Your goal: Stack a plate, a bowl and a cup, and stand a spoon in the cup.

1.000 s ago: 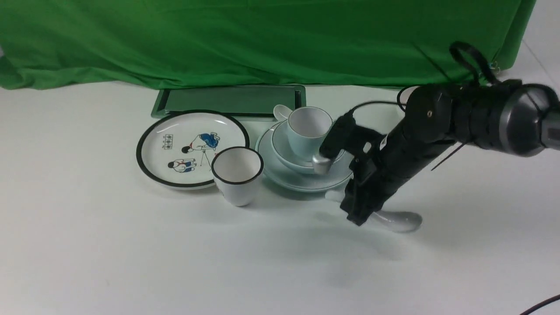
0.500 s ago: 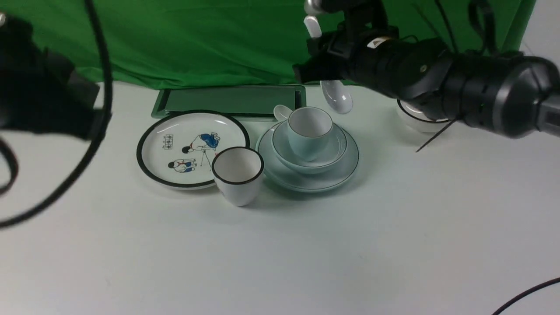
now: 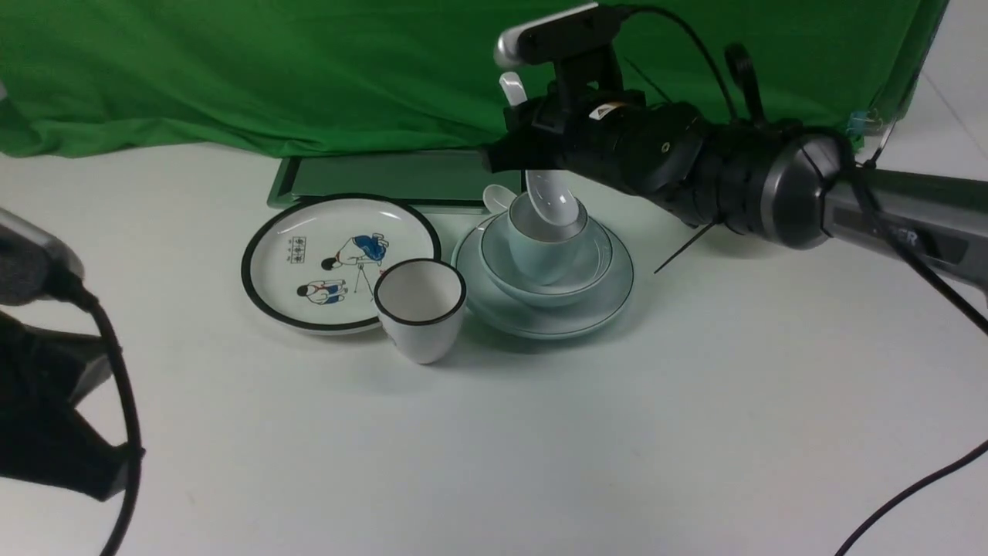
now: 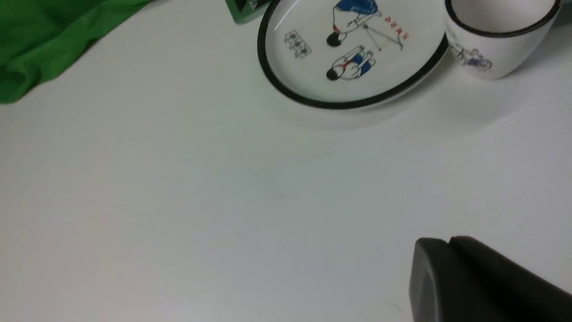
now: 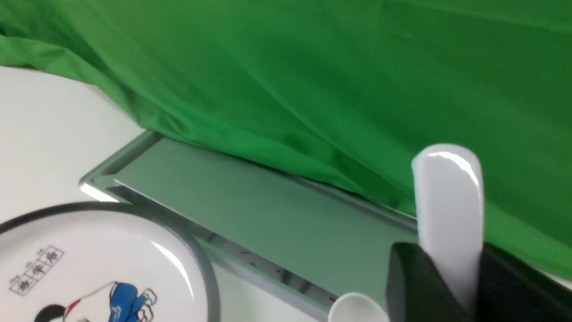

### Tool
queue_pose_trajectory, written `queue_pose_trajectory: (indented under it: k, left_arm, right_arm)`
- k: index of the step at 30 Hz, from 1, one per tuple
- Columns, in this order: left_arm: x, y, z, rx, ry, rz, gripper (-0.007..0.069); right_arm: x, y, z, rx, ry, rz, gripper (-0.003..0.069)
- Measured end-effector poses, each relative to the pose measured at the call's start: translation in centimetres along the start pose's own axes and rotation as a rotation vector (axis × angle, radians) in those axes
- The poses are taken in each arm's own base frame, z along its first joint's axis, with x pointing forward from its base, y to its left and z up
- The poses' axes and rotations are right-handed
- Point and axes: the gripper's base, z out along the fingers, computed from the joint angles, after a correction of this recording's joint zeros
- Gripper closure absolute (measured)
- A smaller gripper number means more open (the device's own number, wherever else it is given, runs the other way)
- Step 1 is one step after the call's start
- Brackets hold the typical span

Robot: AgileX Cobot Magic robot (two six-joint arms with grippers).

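Note:
The pale blue-green plate (image 3: 598,309) carries the bowl (image 3: 590,270), and the cup (image 3: 536,255) stands in the bowl. My right gripper (image 3: 526,148) is above the cup, shut on the handle of the white spoon (image 3: 554,202). The spoon hangs scoop down, with the scoop inside the cup's mouth and the handle tip above the fingers. In the right wrist view the handle (image 5: 449,197) is pinched in my right gripper (image 5: 447,257). My left gripper (image 4: 447,241) is shut and empty over bare table, near the cartoon plate (image 4: 353,49).
The black-rimmed cartoon plate (image 3: 340,259) and a black-rimmed white cup (image 3: 421,309) stand left of the stack. A second white spoon (image 3: 495,198) lies behind the stack by a green tray (image 3: 409,176). Green cloth hangs behind. My left arm (image 3: 46,417) is at the near left.
My right gripper picked the spoon up from the table right of the plate, lifted it high, then brought its scoop down into the cup. My left arm shifted at the left edge.

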Motion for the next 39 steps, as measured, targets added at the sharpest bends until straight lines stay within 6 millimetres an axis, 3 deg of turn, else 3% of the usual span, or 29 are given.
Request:
queue_pose_trajectory:
  k: [4, 9, 13, 16, 17, 18, 20, 21, 22, 24, 25, 27, 31, 32, 36, 39]
  left_arm:
    - [-0.6, -0.1, 0.0, 0.011, -0.069, -0.01, 0.0661]
    - [-0.6, -0.3, 0.0, 0.031, -0.07, -0.04, 0.0661]
    - [-0.5, -0.6, -0.6, 0.072, -0.084, -0.109, 0.0661]
    - [-0.5, -0.5, -1.6, 0.077, -0.124, -0.131, 0.0661]
    - [-0.5, -0.4, -1.7, 0.077, -0.131, -0.134, 0.0661]
    - [-0.4, -0.4, -2.3, 0.074, -0.179, -0.14, 0.0661]
    - [-0.4, -0.4, -3.1, 0.079, -0.251, -0.159, 0.0661]
    - [-0.3, -0.4, -3.1, 0.08, -0.262, -0.16, 0.0661]
    - [0.0, -0.5, -3.4, 0.087, -0.308, -0.174, 0.0661]
    - [0.5, -0.8, -3.7, 0.1, -0.363, -0.198, 0.0661]
    - [0.5, -0.7, -3.8, 0.101, -0.372, -0.201, 0.0661]
    - [1.4, -1.2, -3.8, 0.121, -0.442, -0.237, 0.0661]
    - [2.5, -1.6, -3.7, 0.138, -0.507, -0.277, 0.0661]
    - [2.9, -1.8, -3.6, 0.141, -0.531, -0.286, 0.0661]
    - [3.6, -2.1, -3.1, 0.145, -0.54, -0.291, 0.0661]
    - [4.0, -2.2, -2.8, 0.147, -0.525, -0.29, 0.066]
  right_arm:
    - [0.7, 0.2, 0.4, -0.015, 0.027, -0.001, 0.0374]
    - [-0.9, 0.6, -1.1, -0.081, 0.04, -0.074, 0.0386]
    - [-5.9, 1.1, -7.4, -0.262, 0.082, -0.262, 0.0515]
    - [-9.6, 0.3, -14.0, -0.289, 0.136, -0.33, 0.0613]
    - [-9.7, 0.2, -14.5, -0.287, 0.16, -0.339, 0.0617]
    - [-11.2, -0.6, -18.6, -0.238, 0.212, -0.361, 0.0643]
    - [-11.9, -1.7, -22.6, -0.152, 0.299, -0.368, 0.0646]
    - [-12.1, -1.8, -23.0, -0.147, 0.29, -0.355, 0.0646]
    - [-12.3, -2.7, -26.3, -0.062, 0.343, -0.333, 0.0645]
    - [-12.3, -3.4, -30.0, 0.003, 0.355, -0.287, 0.0645]
    - [-12.0, -3.5, -30.3, 0.009, 0.367, -0.283, 0.0645]
    - [-10.5, -3.7, -34.5, 0.05, 0.358, -0.197, 0.0647]
    - [-7.1, -3.4, -38.2, 0.06, 0.332, -0.153, 0.0647]
    - [-4.8, -3.2, -39.7, 0.062, 0.3, -0.146, 0.0647]
    - [1.8, -2.5, -41.6, 0.061, 0.155, -0.157, 0.0647]
    - [5.1, -2.0, -41.8, 0.058, 0.031, -0.161, 0.0647]
